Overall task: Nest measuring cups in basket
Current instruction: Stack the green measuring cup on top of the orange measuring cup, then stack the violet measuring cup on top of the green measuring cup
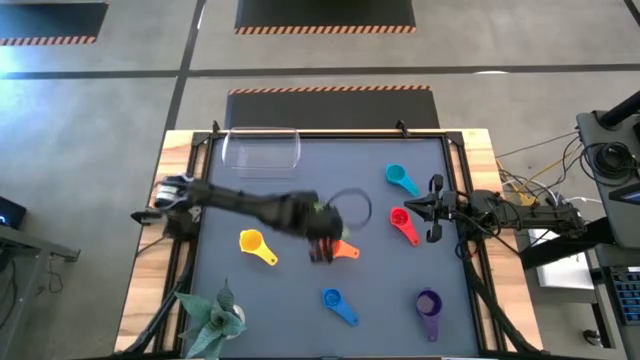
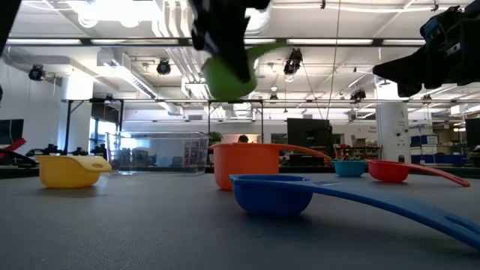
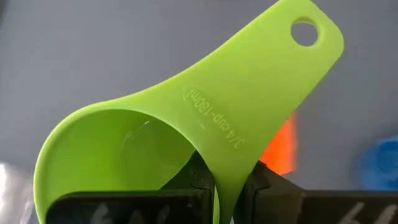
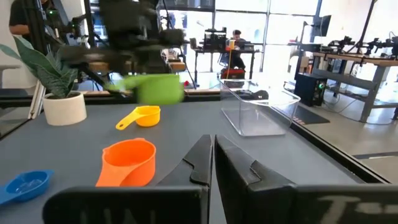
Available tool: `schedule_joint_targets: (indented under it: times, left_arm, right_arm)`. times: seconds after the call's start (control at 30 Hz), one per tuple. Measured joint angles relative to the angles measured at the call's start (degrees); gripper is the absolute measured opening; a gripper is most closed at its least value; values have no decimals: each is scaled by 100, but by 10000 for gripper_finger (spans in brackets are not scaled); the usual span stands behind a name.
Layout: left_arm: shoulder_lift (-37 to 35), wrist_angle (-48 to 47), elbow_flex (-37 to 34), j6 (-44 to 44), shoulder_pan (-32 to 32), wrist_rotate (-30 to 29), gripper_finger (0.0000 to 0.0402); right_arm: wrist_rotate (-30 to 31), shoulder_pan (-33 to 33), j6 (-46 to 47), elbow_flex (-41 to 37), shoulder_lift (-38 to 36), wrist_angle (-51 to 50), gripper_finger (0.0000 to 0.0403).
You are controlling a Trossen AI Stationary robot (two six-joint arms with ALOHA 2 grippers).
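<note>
Left gripper is mid-table, raised off the dark grey mat, fingers pinched on the bowl wall of the green plastic measuring cup, beside the handle; the cup hangs in the air above the orange plastic measuring cup, which stands on the mat just under the gripper. Handle print reads 3/4 cup, 180 ml.

Right gripper sits at the right edge of the mat, fingers pressed together, holding nothing; the red plastic measuring cup lies just beside it.

Clear plastic rectangular basket sits at the far left of the mat with nothing in it, well apart from the held cup.

Others loose on the mat:
- teal plastic cup, far right
- yellow plastic cup, left of the left gripper
- blue plastic cup, near edge, centre
- purple plastic cup, near right corner

Potted plant in a white pot stands at the near left corner.
</note>
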Motion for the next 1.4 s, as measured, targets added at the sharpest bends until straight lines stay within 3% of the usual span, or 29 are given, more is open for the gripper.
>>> schedule_joint_targets:
  times: [0.17,0.37,0.67,1.0,1.4]
  left_arm:
    - [37,710,-146,10,-574,-140,2]
    - [160,1291,-650,-180,-507,-428,2]
    - [120,2838,-1650,-467,-116,457,2]
    - [117,2812,-1759,-904,-115,673,22]
    - [125,2821,-1772,-894,-116,619,101]
  right_arm:
    - [1,2,3,0,0,1,9]
    - [2,2,5,0,2,0,9]
    - [0,0,-1,0,11,0,9]
    - [1,2,-2,1,2,0,9]
    - [1,0,3,2,2,0,9]
